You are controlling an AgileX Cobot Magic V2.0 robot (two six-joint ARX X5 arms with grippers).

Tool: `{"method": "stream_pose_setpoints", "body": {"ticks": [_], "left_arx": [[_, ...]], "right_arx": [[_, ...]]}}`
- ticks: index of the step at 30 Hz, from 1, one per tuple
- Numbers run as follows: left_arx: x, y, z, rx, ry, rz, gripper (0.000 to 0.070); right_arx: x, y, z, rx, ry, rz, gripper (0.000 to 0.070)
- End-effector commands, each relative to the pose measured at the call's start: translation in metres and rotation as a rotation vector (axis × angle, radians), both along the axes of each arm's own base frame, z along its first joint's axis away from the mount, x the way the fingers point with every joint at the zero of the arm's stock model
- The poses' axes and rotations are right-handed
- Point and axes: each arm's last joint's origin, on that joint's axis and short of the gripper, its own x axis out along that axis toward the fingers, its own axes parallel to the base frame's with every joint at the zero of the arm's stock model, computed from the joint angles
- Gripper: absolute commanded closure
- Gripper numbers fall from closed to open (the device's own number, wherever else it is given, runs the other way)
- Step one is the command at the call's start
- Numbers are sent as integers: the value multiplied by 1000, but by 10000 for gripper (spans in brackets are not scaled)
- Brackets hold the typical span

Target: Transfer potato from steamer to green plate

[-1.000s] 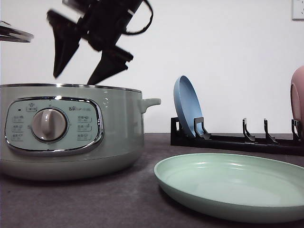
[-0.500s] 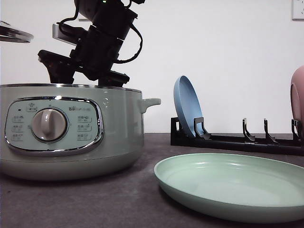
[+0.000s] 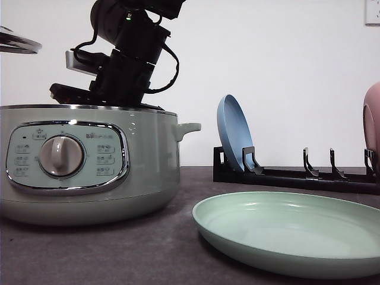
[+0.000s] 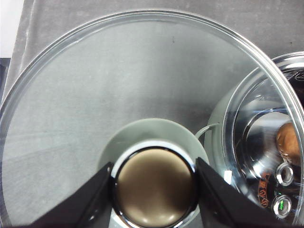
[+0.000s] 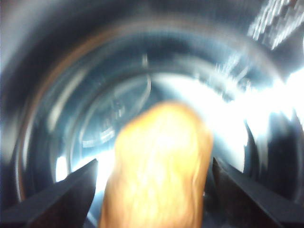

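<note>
Potato: the potato [image 5: 159,166] lay inside the steamer [image 3: 89,169], on its shiny metal floor, blurred in the right wrist view. It sat between the two dark fingers [image 5: 52,199] of the right gripper [image 5: 152,199], which stood spread on either side and not touching it. It also showed as an orange-brown patch in the pot in the left wrist view [image 4: 289,142].

Right gripper: spread wide, holding nothing. It reached down past the chrome rim, its tips hidden behind the pot wall in the front view [image 3: 104,95], so the fingers straddled the potato, probably ready for a squeeze.

Steamer: uncovered, standing on the dark table [image 3: 119,255] at the robot's left, knob panel facing the camera.

Lid: the glass lid [image 4: 118,85] was held up and aside by the left gripper [image 4: 154,190], its fingers clamped on the round knob [image 4: 154,187]. This kept the pot mouth free for the other arm. The lid's edge showed high at the left in the front view [image 3: 18,43].

Green plate: the green plate [image 3: 291,234] lay flat and bare just beside the steamer, to its right, a short carry away.

Behind: a blue plate [image 3: 234,133] stood upright in a black rack [image 3: 297,175]; a pink plate [image 3: 372,119] stood at the rack's right end.

Change: a second before, the right gripper hung above the rim with its fingers fully in view; half a second before, it was at the rim; now it had sunk inside. Lid and plates had not moved.
</note>
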Motion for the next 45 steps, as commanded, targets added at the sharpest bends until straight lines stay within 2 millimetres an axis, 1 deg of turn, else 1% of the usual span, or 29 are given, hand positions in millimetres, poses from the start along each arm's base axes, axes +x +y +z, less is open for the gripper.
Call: {"method": "stream_pose_setpoints", "body": {"ticks": [1,3,6,10,13,16,19,22,24,27,30,33,37,40,43,45], "left_arx": [[-4,0,12,3,-68,5,698],[-4,0,12,3,-68,5,698],[-4,0,12,3,-69,4,698],[-4,0,12,3,-69,4,698],[-3,0,12,3,-69,4,698],[-3,0,12,3,-70,4,698],[-3,0,12,1,-75,2,698],[-3,0,12,-8,-81,-6,698],[-3,0,12,-8,-82,-7,698],[-2,-1,13,-12,-85,-11,698],[-2,-1,13,-16,-85,-15,698],[-2,-2,13,-32,-86,-30,698],[-2,-4,13,-46,-88,-49,698],[-2,-6,13,-46,-89,-60,698],[-2,-8,13,-48,-89,-71,698],[-2,-10,13,-48,-89,-78,698]], "right_arx": [[-1,8,-6,-9,0,21,290],[-1,8,-6,-9,2,22,377],[-1,8,-6,-8,2,21,451],[0,5,0,2,-6,17,466],[0,3,13,24,-27,15,467],[-3,-1,36,56,-61,19,466],[-8,-8,65,84,-103,31,466],[-16,-20,97,114,-149,42,467],[-23,-31,117,138,-173,39,476],[-34,-50,148,168,-212,34,513],[-46,-73,176,195,-243,19,513],[-56,-99,197,200,-254,-8,513],[-65,-130,212,186,-247,-53,513],[-70,-149,216,179,-246,-84,512],[-79,-168,211,166,-234,-110,512],[-85,-179,202,158,-228,-125,512]]}}
